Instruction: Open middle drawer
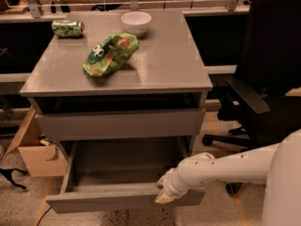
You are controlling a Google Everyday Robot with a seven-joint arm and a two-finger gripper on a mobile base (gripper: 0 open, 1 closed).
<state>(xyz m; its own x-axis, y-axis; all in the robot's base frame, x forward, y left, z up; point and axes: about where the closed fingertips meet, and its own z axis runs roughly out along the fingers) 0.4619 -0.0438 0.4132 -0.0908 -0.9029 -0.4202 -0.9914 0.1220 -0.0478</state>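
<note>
The middle drawer (pixel 101 201) is a grey flat-fronted drawer with no handle, pulled well out of the grey cabinet (pixel 155 74). Its deep grey box interior (pixel 122 166) lies open and looks empty. My gripper (pixel 163 194) is at the top edge of the drawer's front, right of its middle, at the end of my white arm (pixel 225 166), which reaches in from the lower right. Another grey drawer front (pixel 122 124) above it is closed. No drawer shows below the open one.
On the cabinet top lie a green chip bag (pixel 111 53), a white bowl (pixel 136 21) and a green can (pixel 68 28). A black office chair (pixel 268 79) stands close at the right. An open cardboard box (pixel 35 154) sits on the floor at the left.
</note>
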